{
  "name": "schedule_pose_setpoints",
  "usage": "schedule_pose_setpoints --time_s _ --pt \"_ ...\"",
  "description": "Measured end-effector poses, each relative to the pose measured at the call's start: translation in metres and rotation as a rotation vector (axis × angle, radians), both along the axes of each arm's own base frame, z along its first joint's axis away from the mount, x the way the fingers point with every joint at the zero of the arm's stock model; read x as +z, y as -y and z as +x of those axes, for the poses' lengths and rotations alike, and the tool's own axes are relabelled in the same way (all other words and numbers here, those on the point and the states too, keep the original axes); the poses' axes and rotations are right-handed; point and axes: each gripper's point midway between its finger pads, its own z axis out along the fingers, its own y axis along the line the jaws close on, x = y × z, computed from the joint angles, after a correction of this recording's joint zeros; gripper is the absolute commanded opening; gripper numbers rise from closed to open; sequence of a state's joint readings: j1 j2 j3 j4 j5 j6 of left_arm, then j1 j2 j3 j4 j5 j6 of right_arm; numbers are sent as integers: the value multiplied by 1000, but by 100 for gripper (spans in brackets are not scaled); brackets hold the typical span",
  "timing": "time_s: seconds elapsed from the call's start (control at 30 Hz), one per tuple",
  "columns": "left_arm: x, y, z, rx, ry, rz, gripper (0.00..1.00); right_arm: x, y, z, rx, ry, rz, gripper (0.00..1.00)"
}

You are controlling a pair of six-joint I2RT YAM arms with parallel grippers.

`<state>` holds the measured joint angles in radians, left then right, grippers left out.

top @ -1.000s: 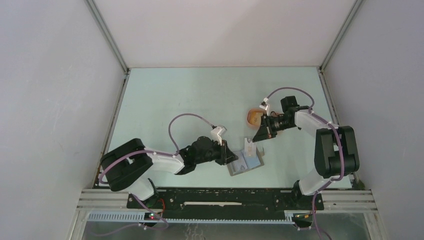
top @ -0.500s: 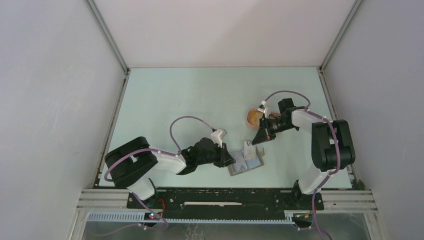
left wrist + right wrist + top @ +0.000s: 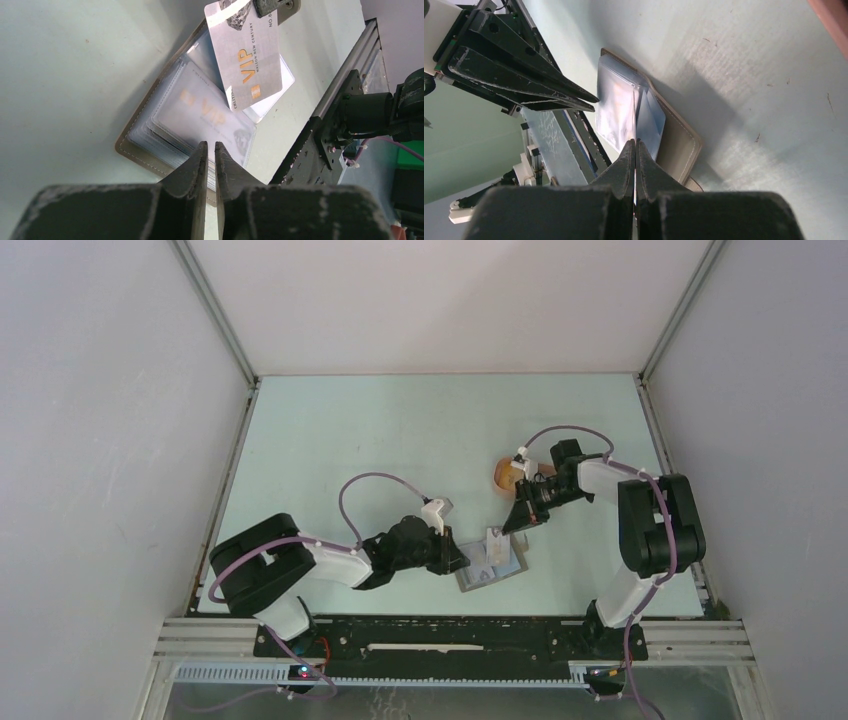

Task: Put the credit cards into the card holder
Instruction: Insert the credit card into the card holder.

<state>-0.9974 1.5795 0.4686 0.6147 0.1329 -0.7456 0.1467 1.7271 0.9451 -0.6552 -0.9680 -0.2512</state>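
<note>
Right gripper (image 3: 635, 144): jaws pressed together on a thin silver card (image 3: 245, 52). In the right wrist view we see that card only edge-on, as a bright line between the fingers. The left wrist view shows its face, silver-grey with orange "VIP" lettering. It is gripped at its top edge and hangs tilted, with its lower corner over the open card holder (image 3: 165, 115). We cannot tell whether the card touches the holder or sits just above it.

Left gripper (image 3: 210, 145): jaws nearly closed, with only a thin slit between the fingers. The tips sit at the near edge of the holder, over its clear sleeves. We cannot tell whether a sleeve is pinched in the slit, or whether the tips touch the holder.

The card holder lies open and flat on the pale green table (image 3: 400, 440), between the two grippers and near the front edge. A second VIP card (image 3: 210, 117) shows blurred under one clear sleeve. A pale corner of something flat pokes out beneath the held card; we cannot tell what it is.

A peach tray (image 3: 508, 473) sits beyond the right gripper, apart from the holder.
</note>
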Motion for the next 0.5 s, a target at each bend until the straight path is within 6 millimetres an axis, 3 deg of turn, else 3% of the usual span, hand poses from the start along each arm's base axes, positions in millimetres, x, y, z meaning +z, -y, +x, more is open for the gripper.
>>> schedule_pose_setpoints --time_s 0.5 --pt "-1 0 0 10 -13 -1 14 -12 9 -5 -20 -44 -94 0"
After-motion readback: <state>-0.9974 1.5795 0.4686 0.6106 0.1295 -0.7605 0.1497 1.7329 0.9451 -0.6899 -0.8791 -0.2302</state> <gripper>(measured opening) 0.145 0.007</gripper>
